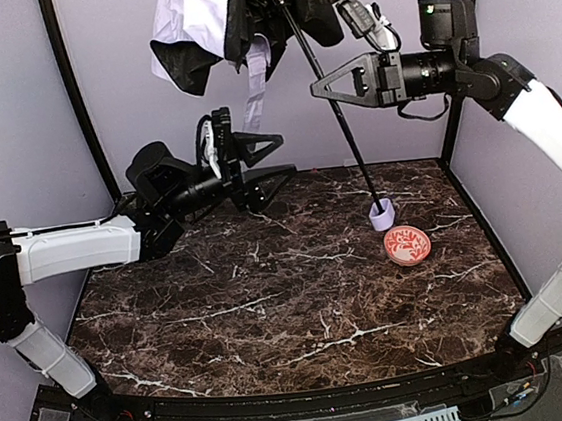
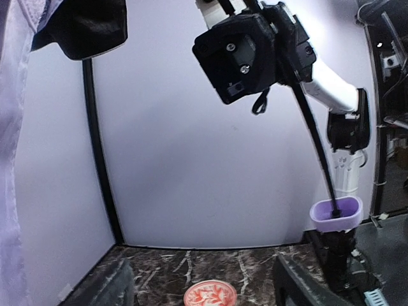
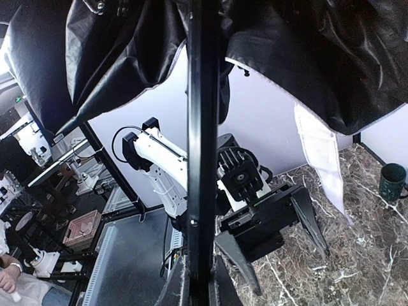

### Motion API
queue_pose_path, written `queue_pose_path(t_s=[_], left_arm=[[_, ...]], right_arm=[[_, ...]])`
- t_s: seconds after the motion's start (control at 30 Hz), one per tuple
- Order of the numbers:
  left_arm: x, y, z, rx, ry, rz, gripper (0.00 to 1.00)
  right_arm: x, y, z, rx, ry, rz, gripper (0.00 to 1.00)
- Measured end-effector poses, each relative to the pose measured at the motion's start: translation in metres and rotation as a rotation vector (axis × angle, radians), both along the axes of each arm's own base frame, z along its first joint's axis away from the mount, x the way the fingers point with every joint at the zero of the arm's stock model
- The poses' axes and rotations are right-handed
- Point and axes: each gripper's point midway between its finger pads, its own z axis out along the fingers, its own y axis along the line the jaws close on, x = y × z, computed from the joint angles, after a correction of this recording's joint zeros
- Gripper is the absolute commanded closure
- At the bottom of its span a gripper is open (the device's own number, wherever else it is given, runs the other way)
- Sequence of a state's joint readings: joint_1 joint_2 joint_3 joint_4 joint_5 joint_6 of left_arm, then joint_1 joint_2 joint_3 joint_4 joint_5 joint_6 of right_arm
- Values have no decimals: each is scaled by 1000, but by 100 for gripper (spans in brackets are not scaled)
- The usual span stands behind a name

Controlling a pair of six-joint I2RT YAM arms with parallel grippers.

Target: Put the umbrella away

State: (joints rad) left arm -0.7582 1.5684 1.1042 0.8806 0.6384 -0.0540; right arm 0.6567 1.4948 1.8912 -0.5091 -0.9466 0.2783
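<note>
Dark marble table (image 1: 272, 312) and pale walls are framing a tall, awkward load. I am holding the umbrella (image 1: 336, 114) with the right gripper (image 1: 320, 88), its jaws closed hard on the thin shaft (image 3: 203, 127), well above the table. The handle (image 1: 382, 213) is hanging in the air above the marble. The canopy (image 1: 230, 15) is hanging loose at the top of the overhead view, only partly gathered. The left gripper (image 1: 274, 161) is hovering wide open and empty, near the dangling strap (image 1: 256, 82) but not touching it.

What is worrying me:
- **Pivoting:** the grip is on a narrow round rod with the heavy fabric above it, so the shaft may be pivoting or sliding in the pinch.
- **The bowl:** if I am pressing down to collapse the shaft while it is leaning like this, the handle could come down on the bowl, or the rod could bow instead of telescoping.
- **Snagging:** if I am reaching in with the left arm, the slack fabric and strap could catch on an open finger and drag the whole thing sideways.
- **Arm clearance:** the two arms are working close together up there – I am watching that gap.
</note>
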Motion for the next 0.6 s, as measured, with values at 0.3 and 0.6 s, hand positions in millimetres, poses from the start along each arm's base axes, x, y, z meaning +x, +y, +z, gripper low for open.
queue_pose_path(t_s=[0.3, 0.6], left_arm=[[32, 3, -13, 20, 16, 174, 56], [10, 29, -17, 63, 241, 176, 41]], right_arm=[[4, 0, -34, 9, 78, -27, 100], [60, 11, -95, 65, 132, -416, 100]])
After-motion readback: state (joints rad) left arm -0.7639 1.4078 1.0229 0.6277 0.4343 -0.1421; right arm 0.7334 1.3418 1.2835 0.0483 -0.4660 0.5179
